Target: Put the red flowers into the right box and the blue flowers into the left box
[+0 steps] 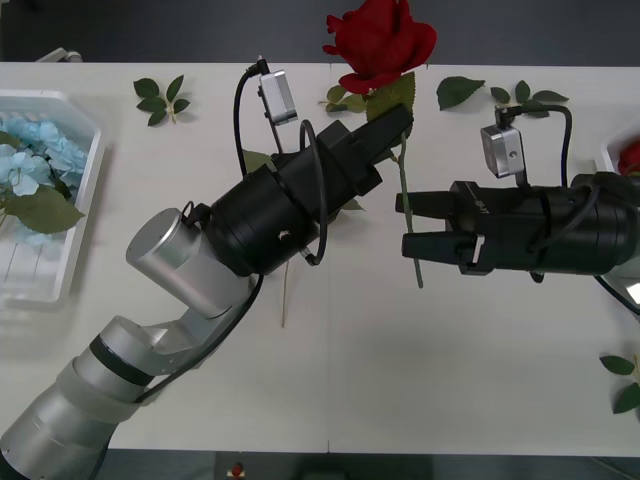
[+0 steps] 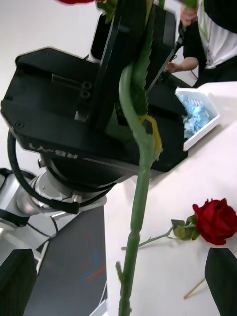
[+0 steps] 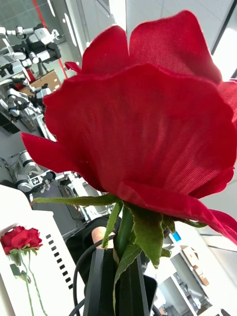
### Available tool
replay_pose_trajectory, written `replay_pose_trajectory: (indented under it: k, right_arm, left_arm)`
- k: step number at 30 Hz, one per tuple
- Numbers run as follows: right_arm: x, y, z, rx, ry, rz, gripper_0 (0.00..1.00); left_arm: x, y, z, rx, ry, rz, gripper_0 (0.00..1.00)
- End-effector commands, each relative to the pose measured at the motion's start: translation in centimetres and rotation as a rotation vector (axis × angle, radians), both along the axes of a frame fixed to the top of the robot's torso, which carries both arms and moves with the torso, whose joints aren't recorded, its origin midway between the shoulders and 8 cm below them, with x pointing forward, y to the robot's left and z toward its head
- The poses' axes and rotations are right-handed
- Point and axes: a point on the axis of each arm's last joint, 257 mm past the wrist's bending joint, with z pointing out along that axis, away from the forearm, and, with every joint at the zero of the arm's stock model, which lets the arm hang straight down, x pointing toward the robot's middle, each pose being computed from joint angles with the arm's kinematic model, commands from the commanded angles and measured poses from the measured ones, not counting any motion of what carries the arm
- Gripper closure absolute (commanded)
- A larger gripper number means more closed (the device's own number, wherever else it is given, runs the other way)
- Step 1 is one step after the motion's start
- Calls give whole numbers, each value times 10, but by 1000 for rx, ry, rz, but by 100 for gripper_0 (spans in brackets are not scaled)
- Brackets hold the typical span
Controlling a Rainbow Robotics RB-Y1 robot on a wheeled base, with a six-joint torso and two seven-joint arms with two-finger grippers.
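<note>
A: Item one, the red rose [image 1: 380,40]. Where do I log it?

B: Held upright above the table's middle, bloom high, its stem [image 1: 408,200] hanging down. My left gripper [image 1: 395,122] has its black fingers pinched on the stem just under the bloom. I judge this a hand-over to the right arm.

A: Right gripper [image 1: 410,228]?

B: Level, pointing across at the stem, jaws spread with the stem between the fingertips, not yet closed on it.

A: How do I do it well?

B: Close the right fingers squarely on the stem first, confirm the pinch, only then release the left. The stem is thin and bent, so it may twist.

A: Other entries?

B: Blue flowers [image 1: 35,160] already in the left box [image 1: 85,215]; the right box [image 1: 607,150] at the far right edge holds a red bloom; another rose [image 2: 215,220] lies on the table [image 1: 350,380]; loose leaf sprigs [image 1: 160,98] along the far side.
</note>
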Motion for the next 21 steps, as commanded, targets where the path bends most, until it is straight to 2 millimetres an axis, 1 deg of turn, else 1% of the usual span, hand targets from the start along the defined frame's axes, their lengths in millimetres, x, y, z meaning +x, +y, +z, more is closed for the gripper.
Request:
replay_pose_trajectory:
  k: [1,6,11,16,17,18,20,21]
  right_arm:
    - [-4,12,18,13,-12,25,0]
    - [-1,18,19,18,-3,21,0]
    - [-3,26,20,24,6,33,0]
    - [-2,28,21,27,10,33,0]
    - [-2,28,21,26,9,34,5]
    - [-2,28,21,26,11,33,19]
    - [-2,28,21,27,14,32,78]
    - [-2,28,21,26,15,33,100]
  left_arm:
    - [-5,-3,28,-22,-64,11,100]
    - [-4,-4,32,-28,-65,13,100]
    - [-3,-4,33,-31,-63,17,100]
    - [-2,-4,34,-32,-63,20,100]
    - [-2,-4,34,-32,-63,20,100]
    - [-1,-4,35,-32,-64,21,100]
    - [-2,-5,35,-32,-64,20,100]
    - [-2,-5,34,-33,-62,20,100]
